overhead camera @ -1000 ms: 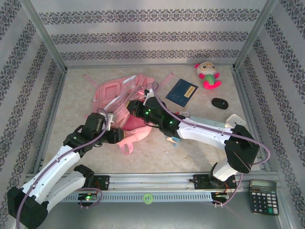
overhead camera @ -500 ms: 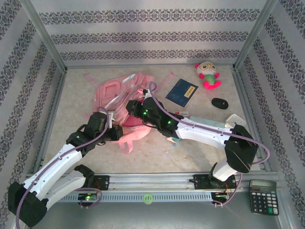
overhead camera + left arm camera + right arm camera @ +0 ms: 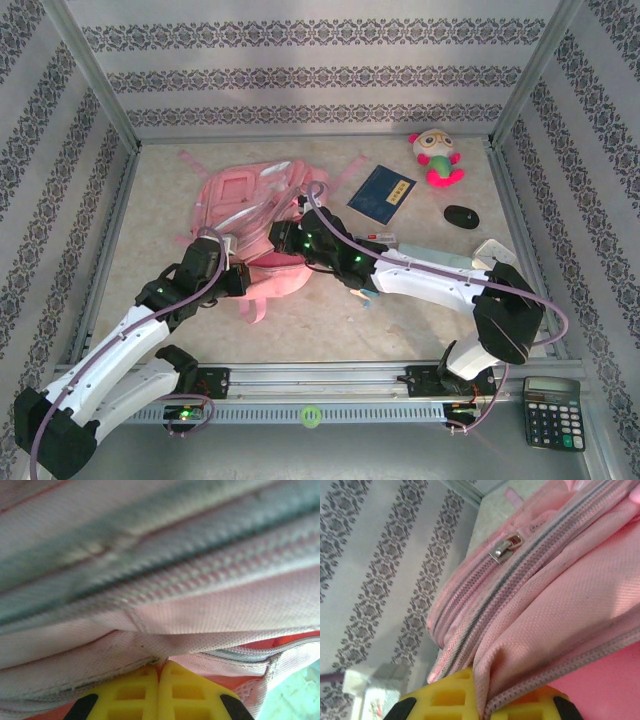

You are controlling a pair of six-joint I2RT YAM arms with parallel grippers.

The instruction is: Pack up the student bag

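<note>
student bag lies left-centre on table. left gripper pinched on thin fabric fold; right gripper clamped on zip-side seam.
Risk: fold slips out if arms pull apart, opening collapses.
Right wrist view gives zip slider; top external gives blue notebook, unpacked, right of bag.
</note>
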